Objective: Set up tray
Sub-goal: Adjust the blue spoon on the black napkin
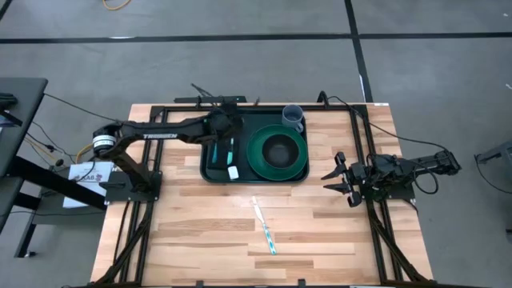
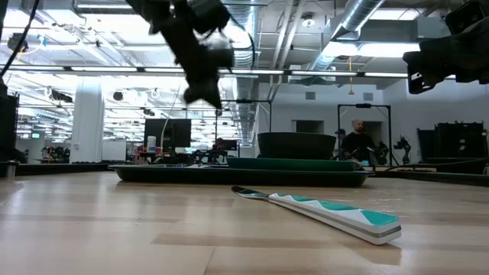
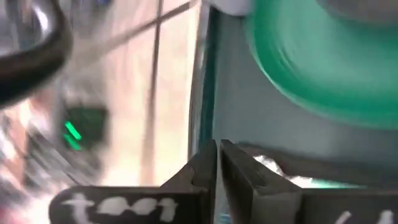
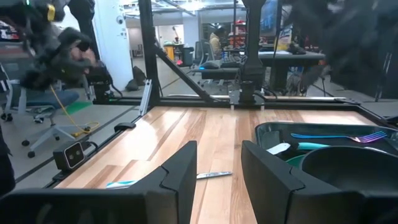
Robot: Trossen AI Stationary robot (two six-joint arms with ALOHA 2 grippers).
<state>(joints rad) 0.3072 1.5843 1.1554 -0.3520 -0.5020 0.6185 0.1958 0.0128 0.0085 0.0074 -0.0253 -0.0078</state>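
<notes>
Roughly at twelve o'clock from the table's middle lies the tray (image 1: 214, 170), a dark green rectangle set on the wooden table (image 1: 192, 232) toward its far edge. Inside it, the round green plate (image 1: 276, 152) fills the three o'clock half and carries a dark bowl (image 1: 278, 149), while a blue cup (image 1: 293, 117) stands at the tray's one o'clock corner. A fork (image 1: 232, 146) with a teal handle and a second white-and-teal utensil (image 1: 234, 171) lie in the nine o'clock half of the tray. The left gripper (image 1: 228, 128) hangs over that nine o'clock half near the far rim, and its own wrist view shows the two fingers (image 3: 205, 171) pressed together with nothing between them, so it is clenched on air. A knife (image 1: 265, 228) with a white-and-teal handle lies on the bare wood at six o'clock from the tray, well apart from it. The right gripper (image 1: 340, 179) waits at three o'clock of the table, just beside the tray's near corner, its fingers (image 4: 180, 168) spread apart and holding nothing.
</notes>
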